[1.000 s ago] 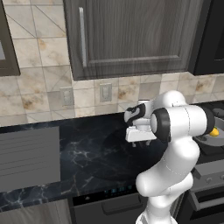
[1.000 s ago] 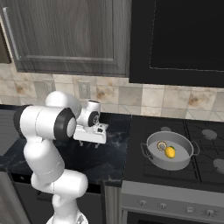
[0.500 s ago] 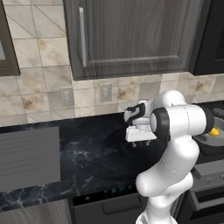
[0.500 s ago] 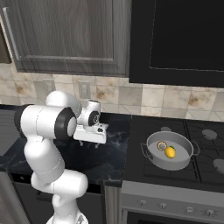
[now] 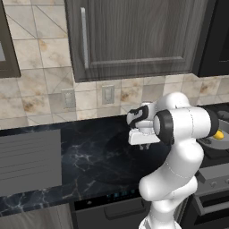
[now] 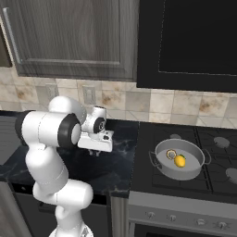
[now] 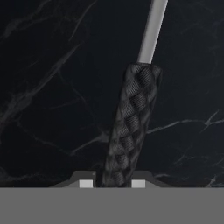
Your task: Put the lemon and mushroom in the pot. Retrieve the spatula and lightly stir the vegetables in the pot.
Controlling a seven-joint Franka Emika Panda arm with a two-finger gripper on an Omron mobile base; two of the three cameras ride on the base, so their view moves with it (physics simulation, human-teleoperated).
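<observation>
Gripper (image 7: 112, 183) pointed down at the black marbled worktop (image 7: 48, 87), its two fingertips (image 7: 86, 183) set close against either side of the spatula (image 7: 131, 122), clamped on the dark textured handle. In the hand view that handle ran up and away from between the fingertips, passing into a thin light grey shaft toward the top edge; the head lay beyond the frame. The spatula lay flat on the worktop beneath the gripper.

In the left base view the gripper (image 5: 144, 144) hung low over the worktop (image 5: 94, 156), directly ahead of the white arm's elbow. In the right base view the gripper (image 6: 97, 152) stood just above the worktop (image 6: 115, 162), near its edge beside the stove (image 6: 213, 162).

Well apart from the gripper, on the stove, sat the pot (image 6: 163, 163). The lemon (image 6: 179, 160) lay inside it, and just beside the lemon, on the side nearer the gripper, lay the mushroom (image 6: 171, 154), a small pale form whose detail could not be made out.

Behind the gripper rose the tiled wall (image 5: 40, 89), with the dark wood cabinet (image 5: 134, 36) above it.
</observation>
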